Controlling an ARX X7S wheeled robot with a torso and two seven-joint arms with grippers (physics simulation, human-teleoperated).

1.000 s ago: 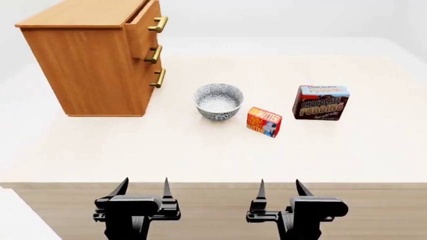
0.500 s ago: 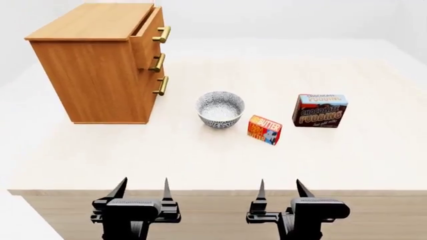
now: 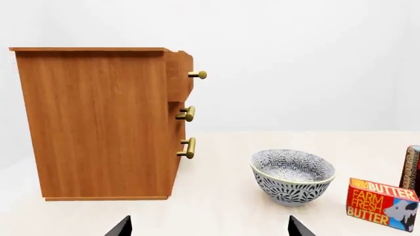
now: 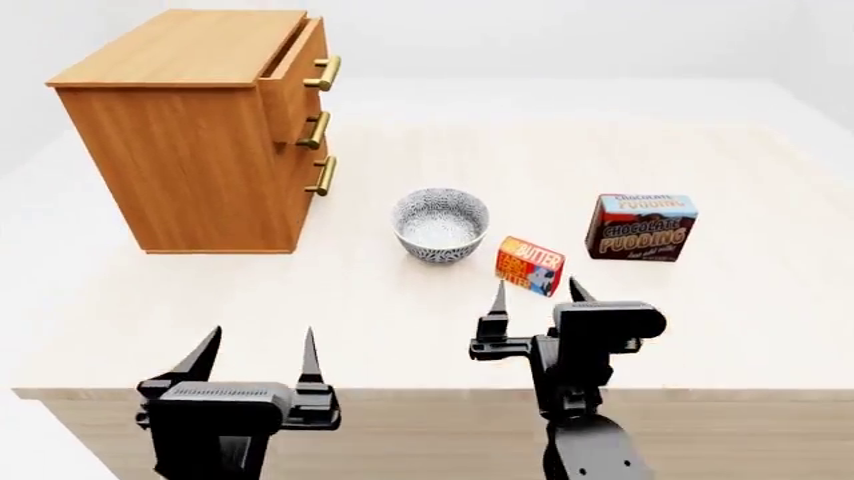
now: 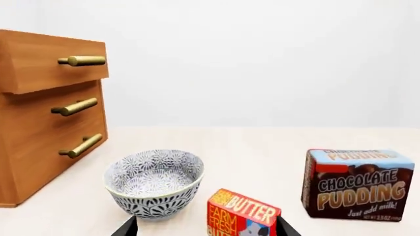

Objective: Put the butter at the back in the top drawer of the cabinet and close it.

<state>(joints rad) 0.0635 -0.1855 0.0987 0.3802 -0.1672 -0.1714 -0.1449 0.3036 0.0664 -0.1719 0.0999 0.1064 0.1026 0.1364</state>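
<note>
The butter [image 4: 530,266] is a small red and orange carton standing on the table between the speckled bowl and the pudding box; it also shows as butter [image 5: 243,215] and butter [image 3: 382,204]. My right gripper [image 4: 537,298] is open just in front of it, fingertips on either side of its near face without touching; in its own view it is the right gripper [image 5: 206,231]. The cabinet [image 4: 180,150] stands at the back left, its top drawer [image 4: 296,62] pulled out a little, as top drawer [image 3: 178,73] and top drawer [image 5: 52,66] confirm. My left gripper [image 4: 256,350] is open and empty near the table's front edge.
A speckled bowl [image 4: 441,225] sits just left of the butter. A brown and blue chocolate pudding box [image 4: 641,228] stands to its right. The two lower drawers [image 4: 304,150] are shut. The table's front edge [image 4: 427,390] runs under both arms.
My right arm has reached forward over the table up to the butter. The left gripper has risen and shifted slightly left. The objects have not moved.
</note>
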